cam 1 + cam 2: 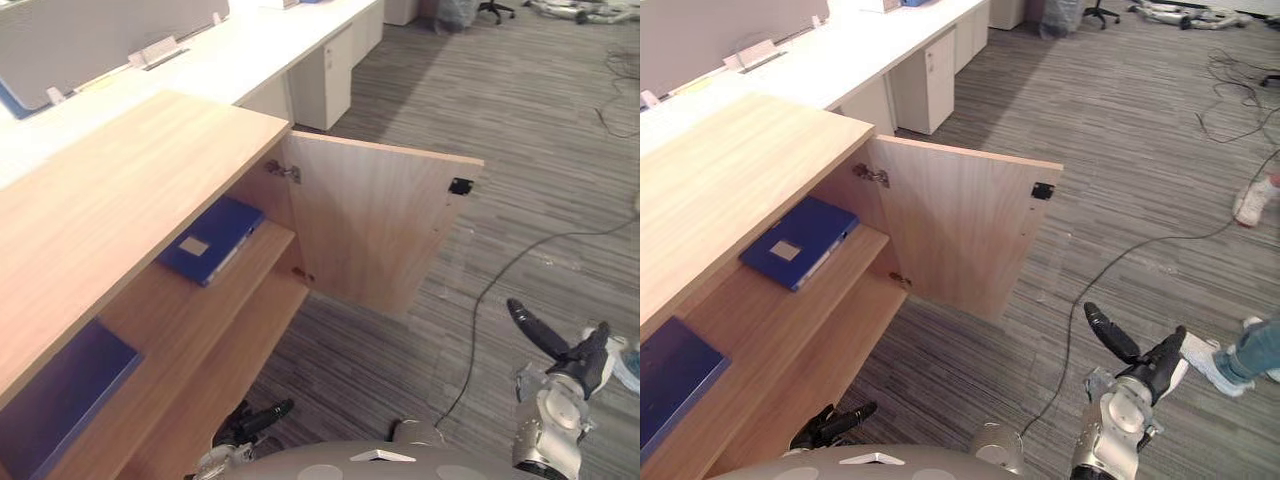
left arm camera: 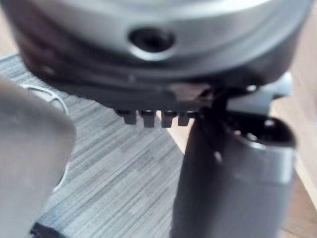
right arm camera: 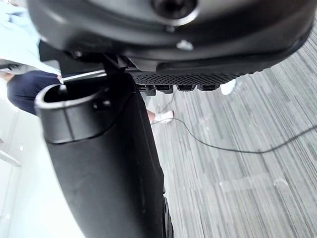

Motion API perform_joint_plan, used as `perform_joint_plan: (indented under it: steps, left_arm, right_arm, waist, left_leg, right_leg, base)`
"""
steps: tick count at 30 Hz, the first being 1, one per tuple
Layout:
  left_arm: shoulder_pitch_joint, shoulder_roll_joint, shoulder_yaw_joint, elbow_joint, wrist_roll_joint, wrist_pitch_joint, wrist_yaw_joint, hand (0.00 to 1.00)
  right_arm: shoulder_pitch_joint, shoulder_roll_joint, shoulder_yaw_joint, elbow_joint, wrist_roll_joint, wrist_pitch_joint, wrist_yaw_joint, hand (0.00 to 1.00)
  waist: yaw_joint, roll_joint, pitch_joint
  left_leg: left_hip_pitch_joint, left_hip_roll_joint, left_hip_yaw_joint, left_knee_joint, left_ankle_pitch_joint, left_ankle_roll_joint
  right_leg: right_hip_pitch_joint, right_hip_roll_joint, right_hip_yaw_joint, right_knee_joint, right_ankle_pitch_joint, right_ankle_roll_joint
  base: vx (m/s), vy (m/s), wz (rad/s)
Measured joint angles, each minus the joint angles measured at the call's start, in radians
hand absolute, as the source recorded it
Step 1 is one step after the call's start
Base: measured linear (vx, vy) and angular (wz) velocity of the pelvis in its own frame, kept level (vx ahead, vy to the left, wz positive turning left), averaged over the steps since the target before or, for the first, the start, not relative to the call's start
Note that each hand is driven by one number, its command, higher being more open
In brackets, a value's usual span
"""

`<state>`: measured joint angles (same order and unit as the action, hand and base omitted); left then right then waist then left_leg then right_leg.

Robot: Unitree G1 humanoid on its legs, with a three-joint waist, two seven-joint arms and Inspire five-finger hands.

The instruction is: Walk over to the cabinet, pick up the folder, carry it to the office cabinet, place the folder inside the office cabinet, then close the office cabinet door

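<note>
A blue folder (image 1: 212, 238) lies flat on the upper shelf inside the wooden office cabinet (image 1: 120, 190), close to the hinge side. The cabinet door (image 1: 375, 225) stands wide open, swung out over the carpet. My left hand (image 1: 255, 420) hangs low in front of the cabinet's bottom shelf, fingers relaxed and holding nothing. Off to the right of the door, my right hand (image 1: 575, 360) is raised over the carpet with straight fingers, also holding nothing. Both hands are well apart from the folder and the door.
A second blue folder (image 1: 60, 400) lies further along the same shelf, nearer to me. White desks with drawer units (image 1: 320, 70) stand behind the cabinet. A person's leg and shoes (image 1: 1240, 355) are on the carpet at the right.
</note>
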<state>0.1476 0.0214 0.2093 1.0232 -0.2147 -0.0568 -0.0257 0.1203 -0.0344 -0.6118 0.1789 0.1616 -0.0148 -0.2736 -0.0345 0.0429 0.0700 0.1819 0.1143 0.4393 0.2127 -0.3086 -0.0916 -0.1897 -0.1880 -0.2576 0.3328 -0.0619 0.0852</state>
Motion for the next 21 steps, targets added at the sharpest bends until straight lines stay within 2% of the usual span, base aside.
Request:
perform_joint_plan:
  steps: [2,4,8,11,14,16,21]
  left_arm:
    - [0.002,0.023,-0.002,0.004,-0.001,0.000,0.004,1.00]
    - [0.003,0.039,-0.003,0.010,-0.001,0.000,0.010,1.00]
    - [0.012,0.056,-0.007,0.016,-0.001,-0.002,0.012,1.00]
    - [0.025,0.055,-0.008,0.036,-0.001,-0.003,0.012,1.00]
    - [0.039,0.055,-0.008,0.036,-0.001,-0.004,0.010,1.00]
    - [0.044,0.055,-0.008,0.036,-0.002,-0.004,0.008,1.00]
    - [0.060,0.055,-0.009,0.038,-0.011,-0.004,0.001,1.00]
  right_arm:
    - [-0.033,-0.065,-0.003,0.045,0.001,0.000,0.018,1.00]
    - [-0.073,-0.126,0.004,0.086,0.004,-0.003,0.043,1.00]
    - [-0.163,-0.251,0.040,0.184,0.011,-0.020,0.092,1.00]
    - [-0.247,-0.338,0.102,0.256,0.058,-0.028,0.123,1.00]
    - [-0.339,-0.417,0.192,0.340,0.104,-0.047,0.154,1.00]
    - [-0.386,-0.458,0.240,0.391,0.136,-0.058,0.172,1.00]
    - [-0.554,-0.576,0.422,0.558,0.207,-0.063,0.236,1.00]
  waist:
    - [0.002,-0.026,0.000]
    - [0.003,-0.034,-0.004]
    - [0.006,-0.031,-0.004]
    - [0.010,-0.009,-0.014]
    - [0.025,0.002,-0.019]
    - [0.032,0.005,-0.016]
    - [0.056,0.033,0.000]
  left_leg:
    - [-0.008,-0.001,0.000,-0.010,0.012,-0.004]
    - [-0.021,0.001,-0.007,-0.012,0.024,-0.007]
    - [-0.038,0.001,-0.039,-0.034,0.050,-0.006]
    - [-0.041,0.011,-0.081,-0.058,0.061,-0.010]
    - [-0.068,0.018,-0.119,-0.060,0.067,-0.011]
    - [-0.077,0.016,-0.136,-0.062,0.075,-0.011]
    - [-0.098,0.011,-0.193,-0.060,0.087,-0.010]
  right_leg:
    - [0.017,0.020,0.007,-0.072,0.045,0.005]
    - [0.032,0.033,0.003,-0.133,0.083,0.002]
    - [0.068,0.041,-0.024,-0.234,0.139,-0.008]
    - [0.108,0.058,-0.066,-0.306,0.169,-0.017]
    - [0.126,0.069,-0.100,-0.364,0.199,-0.028]
    - [0.134,0.069,-0.114,-0.383,0.210,-0.032]
    - [0.158,0.067,-0.163,-0.411,0.225,-0.035]
  base:
    - [-0.07,0.014,-0.10]
    - [-0.05,-0.010,-0.02]
    - [-0.03,-0.011,0.16]
    - [-0.03,-0.042,0.33]
    - [-0.05,-0.027,0.26]
    - [-0.05,-0.009,0.27]
    - [-0.06,0.011,0.31]
